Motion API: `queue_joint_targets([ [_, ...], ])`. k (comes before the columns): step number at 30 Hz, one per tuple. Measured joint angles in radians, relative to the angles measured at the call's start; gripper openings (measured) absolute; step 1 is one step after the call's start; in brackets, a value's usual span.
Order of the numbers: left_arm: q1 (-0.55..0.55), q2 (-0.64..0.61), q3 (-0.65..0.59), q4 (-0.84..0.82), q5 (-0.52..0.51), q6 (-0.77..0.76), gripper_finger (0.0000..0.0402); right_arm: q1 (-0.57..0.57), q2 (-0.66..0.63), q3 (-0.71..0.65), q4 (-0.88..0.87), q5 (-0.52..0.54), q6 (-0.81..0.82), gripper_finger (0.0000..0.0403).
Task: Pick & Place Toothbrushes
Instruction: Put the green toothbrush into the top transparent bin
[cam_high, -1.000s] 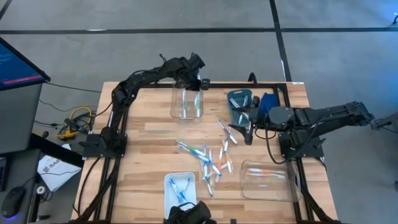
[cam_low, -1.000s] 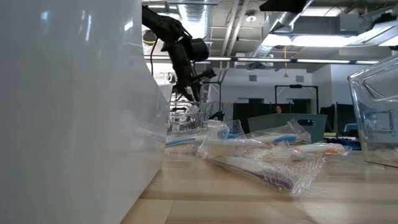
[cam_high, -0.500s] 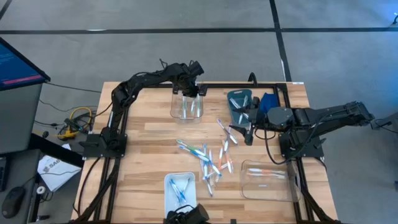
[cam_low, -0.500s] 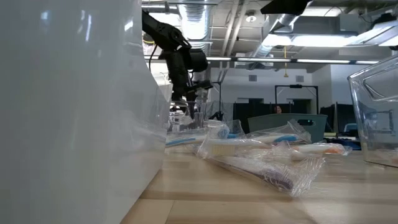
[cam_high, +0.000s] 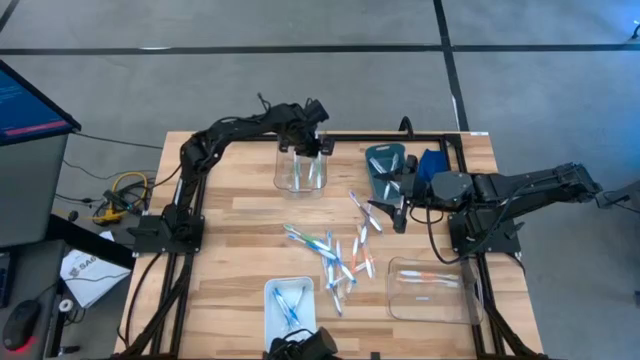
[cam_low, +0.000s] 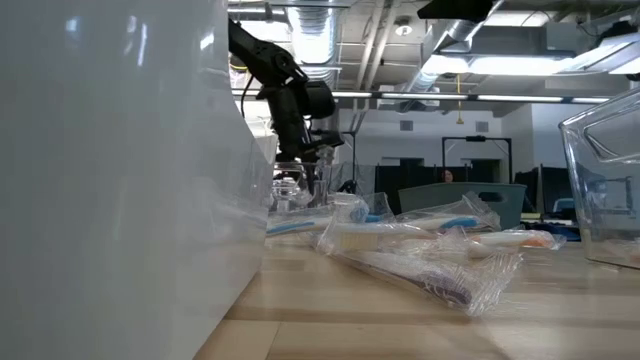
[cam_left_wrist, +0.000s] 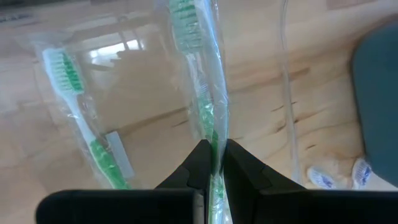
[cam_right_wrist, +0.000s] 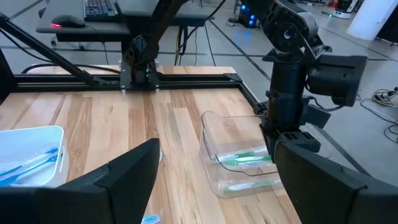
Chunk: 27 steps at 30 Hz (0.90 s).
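Note:
My left gripper (cam_high: 309, 146) is at the far middle of the table, over a clear bin (cam_high: 299, 168), shut on a wrapped green toothbrush (cam_left_wrist: 198, 81). A second green toothbrush (cam_left_wrist: 74, 112) lies on the bin's floor. My right gripper (cam_high: 399, 205) waits open to the right of centre, touching nothing. Several wrapped toothbrushes (cam_high: 338, 255) lie loose in the middle of the table. Blue ones lie in a white tray (cam_high: 289, 301) at the near edge, and an orange-pink one lies in a clear bin (cam_high: 432, 287) near right. My left gripper pinches the wrapped green toothbrush by its handle (cam_left_wrist: 213, 163) between the two fingers, which come from above, slanting down along its length. The brush head (cam_left_wrist: 184, 14) points away from the fingers into the clear bin. Whether it rests on the bin's floor I cannot tell.
A dark teal bin (cam_high: 385, 166) with a few wrapped toothbrushes and a folded blue cloth (cam_high: 432, 164) sit at the far right, close to my right arm. The white tray's wall (cam_low: 120, 180) fills the left of the low view. Bare wood lies on the table's left side.
My left gripper has moved down and slightly toward the table's left, lowering the held green toothbrush into the clear bin, then stayed there. My right arm has kept still.

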Motion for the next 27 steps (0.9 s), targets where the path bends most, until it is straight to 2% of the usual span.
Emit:
queue_joint_targets([
  [16,0.0,0.001,0.0,0.004,0.013,-0.031,0.0021,0.0,0.0,0.0,0.0,0.0,0.0,0.0311],
  [27,-0.021,0.001,0.0,0.0,0.035,-0.273,0.0024,0.0,0.0,0.0,-0.001,0.0,0.0,0.0311],
])
